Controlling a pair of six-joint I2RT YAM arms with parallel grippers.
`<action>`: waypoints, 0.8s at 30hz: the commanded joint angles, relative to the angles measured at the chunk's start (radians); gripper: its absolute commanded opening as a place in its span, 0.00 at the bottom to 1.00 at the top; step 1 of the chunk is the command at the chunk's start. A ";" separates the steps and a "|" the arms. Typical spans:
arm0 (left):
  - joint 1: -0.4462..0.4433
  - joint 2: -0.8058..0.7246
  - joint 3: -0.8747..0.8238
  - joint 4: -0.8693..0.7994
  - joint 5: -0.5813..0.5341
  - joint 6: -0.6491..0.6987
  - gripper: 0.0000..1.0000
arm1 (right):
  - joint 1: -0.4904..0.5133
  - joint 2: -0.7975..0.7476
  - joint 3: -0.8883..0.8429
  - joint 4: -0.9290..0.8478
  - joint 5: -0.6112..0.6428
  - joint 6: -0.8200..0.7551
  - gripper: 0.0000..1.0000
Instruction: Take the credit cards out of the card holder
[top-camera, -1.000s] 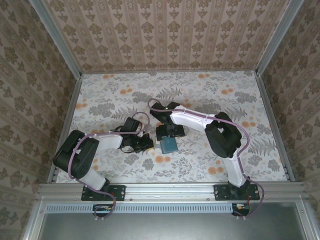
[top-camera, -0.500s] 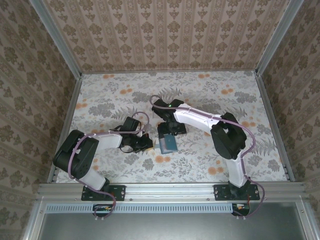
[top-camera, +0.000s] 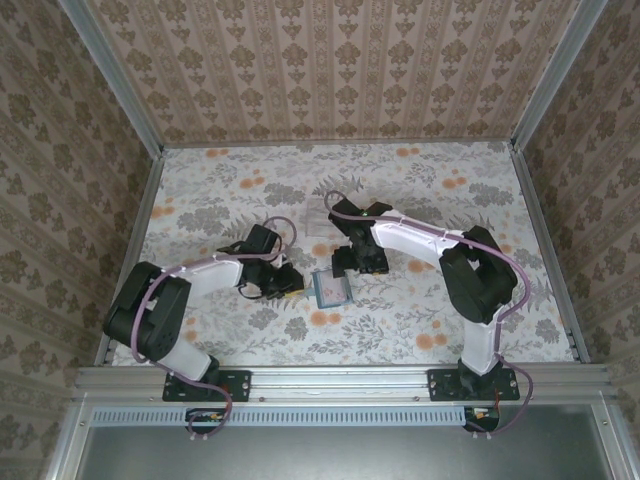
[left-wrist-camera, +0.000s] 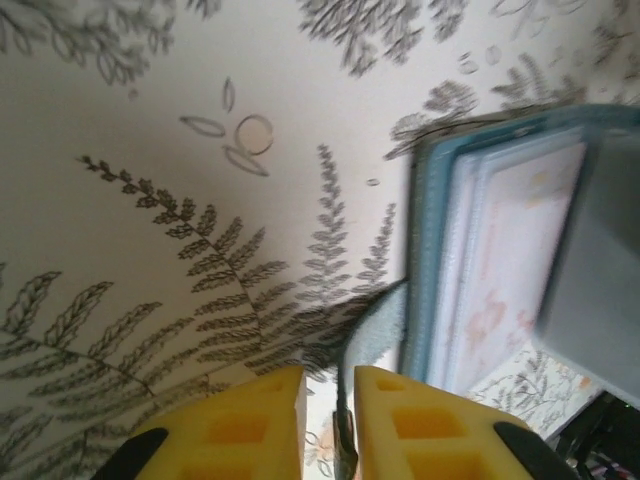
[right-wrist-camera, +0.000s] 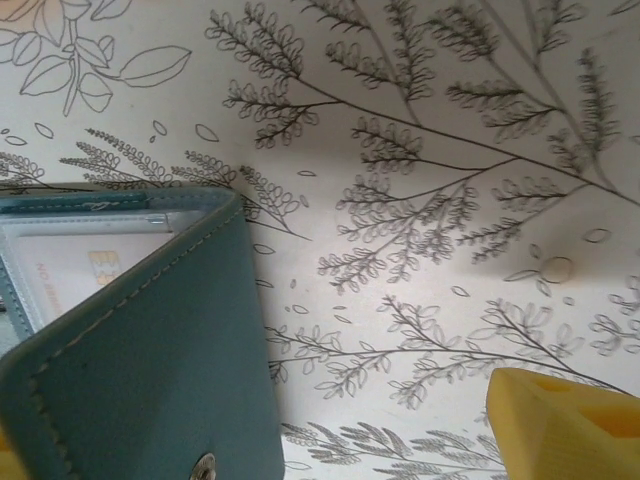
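Card holder (top-camera: 331, 288) lay on the worktop (top-camera: 200, 200) about mid-width, nearer the near edge than the far one, between my two grippers. It was partly unfolded.

Left gripper (top-camera: 287, 283): low over the worktop, just left of the holder. In the left wrist view the yellow fingers (left-wrist-camera: 240, 430) stood a narrow slit apart. A thin teal flap (left-wrist-camera: 372, 330) of the holder ran down toward that slit. The slit looked wider than the flap's edge, and I saw no pinch on it, so I recorded the gripper as slackened, slightly parted.

Right gripper (top-camera: 352, 264): just beyond the holder's far edge, pointing down at the worktop. In the right wrist view one yellow finger (right-wrist-camera: 565, 420) showed at the lower right, well apart from the holder's teal outer panel (right-wrist-camera: 150, 370). Jaws spread wide, nothing grasped.

The outer panel stood tilted up, stitched along its edge, with a small metal stud (right-wrist-camera: 204, 463) near its lower edge. Behind it a clear sleeve held a pale card (right-wrist-camera: 80, 265). From the left wrist the cards (left-wrist-camera: 510, 270) showed as pale, pinkish faces stacked inside the teal rim, partly covered by a grey-blue panel (left-wrist-camera: 600, 270). Cards not yet out of the holder.
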 joint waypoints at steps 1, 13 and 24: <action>0.005 -0.068 0.064 -0.063 -0.032 -0.002 0.25 | -0.010 -0.049 -0.026 0.061 -0.074 0.001 0.84; -0.101 0.127 0.169 0.109 0.015 -0.124 0.17 | -0.059 -0.126 -0.125 0.166 -0.198 0.020 0.85; -0.103 0.226 0.208 0.104 0.030 -0.109 0.14 | -0.075 -0.136 -0.138 0.166 -0.254 -0.002 0.87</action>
